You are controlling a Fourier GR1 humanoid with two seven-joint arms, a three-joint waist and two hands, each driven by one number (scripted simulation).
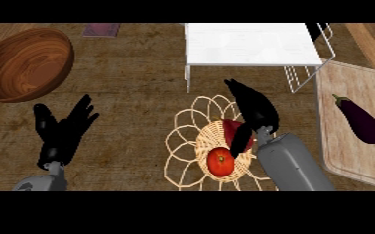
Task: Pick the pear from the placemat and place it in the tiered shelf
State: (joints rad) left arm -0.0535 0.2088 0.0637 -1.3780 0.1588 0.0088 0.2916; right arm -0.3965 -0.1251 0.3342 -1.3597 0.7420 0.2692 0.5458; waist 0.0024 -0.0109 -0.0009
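A red pear (220, 161) lies on the woven wicker placemat (183, 134) in the lower middle of the counter. My right hand (254, 108) hovers over the pear's far end, fingers straight and pointing toward the shelf. Its thumb (240, 140) hangs down across the fruit and hides part of it. The hand is open and not curled round the pear. The tiered shelf (249, 43), with a white top and a wire frame, stands just beyond the placemat at the back. My left hand (62, 129) rests open at the lower left, fingers up.
A large wooden bowl (29, 64) fills the back left. A light cutting board (344, 129) with a dark purple eggplant (356, 119) lies along the right side, next to the shelf's wire leg. A small purplish item (100, 29) sits at the far edge.
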